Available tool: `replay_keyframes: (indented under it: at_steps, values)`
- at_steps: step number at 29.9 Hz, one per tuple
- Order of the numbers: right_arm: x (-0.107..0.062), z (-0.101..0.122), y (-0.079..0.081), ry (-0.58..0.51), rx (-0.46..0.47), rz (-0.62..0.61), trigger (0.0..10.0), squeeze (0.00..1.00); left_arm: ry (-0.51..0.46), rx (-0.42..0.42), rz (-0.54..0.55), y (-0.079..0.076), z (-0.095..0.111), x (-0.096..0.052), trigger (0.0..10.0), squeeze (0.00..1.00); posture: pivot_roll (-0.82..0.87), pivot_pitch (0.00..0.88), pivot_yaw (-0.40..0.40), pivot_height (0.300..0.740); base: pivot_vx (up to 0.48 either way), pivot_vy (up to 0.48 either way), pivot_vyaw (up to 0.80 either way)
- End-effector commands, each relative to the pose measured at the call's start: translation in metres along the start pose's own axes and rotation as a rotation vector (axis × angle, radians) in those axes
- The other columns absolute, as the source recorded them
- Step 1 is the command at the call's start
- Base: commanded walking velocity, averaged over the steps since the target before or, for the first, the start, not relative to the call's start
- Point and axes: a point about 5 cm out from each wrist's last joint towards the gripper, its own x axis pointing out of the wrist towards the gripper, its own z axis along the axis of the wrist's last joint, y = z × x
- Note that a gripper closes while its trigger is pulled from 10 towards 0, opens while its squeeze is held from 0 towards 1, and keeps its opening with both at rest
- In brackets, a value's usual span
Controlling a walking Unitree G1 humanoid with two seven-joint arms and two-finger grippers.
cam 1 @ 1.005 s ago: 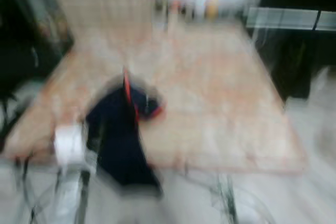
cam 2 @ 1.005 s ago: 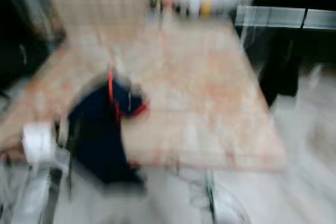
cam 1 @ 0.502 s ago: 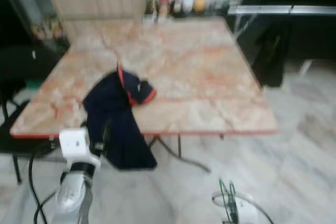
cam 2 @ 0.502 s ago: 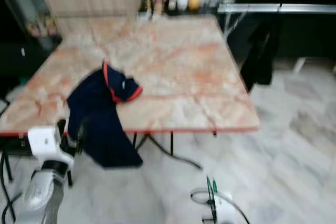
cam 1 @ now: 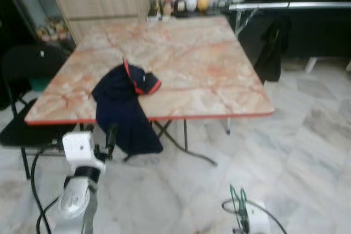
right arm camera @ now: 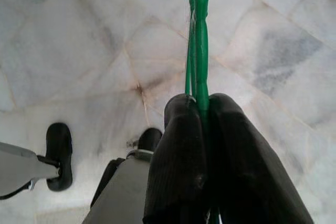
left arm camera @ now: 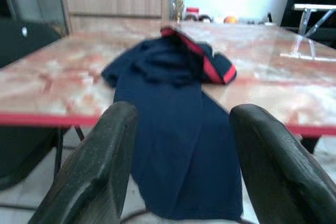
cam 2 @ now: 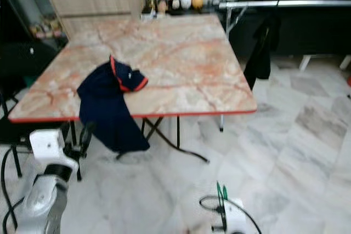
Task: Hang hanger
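Shirt (cam 1: 123,108) drapes table (cam 1: 219,80) edge; chair (cam 1: 22,97) beside, prob.

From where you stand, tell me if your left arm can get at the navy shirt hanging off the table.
Probably yes. The left end effector is open and aimed at the navy shirt, which drapes over the near edge of the table. Nothing stands between them, though a gap remains, so some reach forward looks needed.

Thin green hanger (right arm camera: 201,35), clamped between the right tool's (right arm camera: 203,109) black fingers, high above floor.
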Motion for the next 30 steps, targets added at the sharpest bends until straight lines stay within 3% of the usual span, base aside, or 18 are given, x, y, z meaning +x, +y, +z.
replay_keyframes:
  at_steps: [1,12,16,22,24,27,30]
  values:
    - [0.002,0.007,0.000,-0.023,0.009,-0.004,10.0,0.00,0.028,0.008,0.002,0.003,-0.004,-0.001,10.0,0.00,0.01,0.000,0.011,0.740,0.000,0.000,0.00]
    - [0.003,0.015,-0.003,-0.057,0.027,-0.017,10.0,0.00,0.145,0.007,-0.059,0.003,-0.022,-0.006,10.0,0.00,0.01,0.000,0.014,0.740,0.000,0.000,0.00]
    - [0.005,0.034,-0.006,-0.119,0.002,-0.012,10.0,0.00,0.198,0.020,-0.094,0.003,-0.030,-0.008,10.0,0.00,0.01,0.000,0.016,0.740,0.000,0.000,0.00]
    - [0.008,0.077,0.001,-0.264,-0.114,0.097,10.0,0.00,0.247,0.070,-0.188,0.002,-0.034,-0.005,10.0,0.00,0.02,0.000,0.014,0.740,0.000,0.000,0.00]
    - [0.007,0.091,0.003,-0.312,-0.192,0.152,10.0,0.00,0.247,0.071,-0.219,0.001,-0.034,-0.003,10.0,0.00,0.01,0.000,0.012,0.740,0.000,0.000,0.00]
    - [0.004,0.112,0.008,-0.373,-0.317,0.285,10.0,0.00,0.248,0.072,-0.263,-0.002,-0.033,0.001,10.0,0.00,0.01,0.000,0.011,0.740,0.000,0.000,0.00]
    - [0.001,0.123,0.008,-0.414,-0.366,0.376,10.0,0.00,0.251,0.083,-0.296,-0.003,-0.033,0.003,10.0,0.00,0.00,0.000,0.008,0.740,0.000,0.000,0.00]
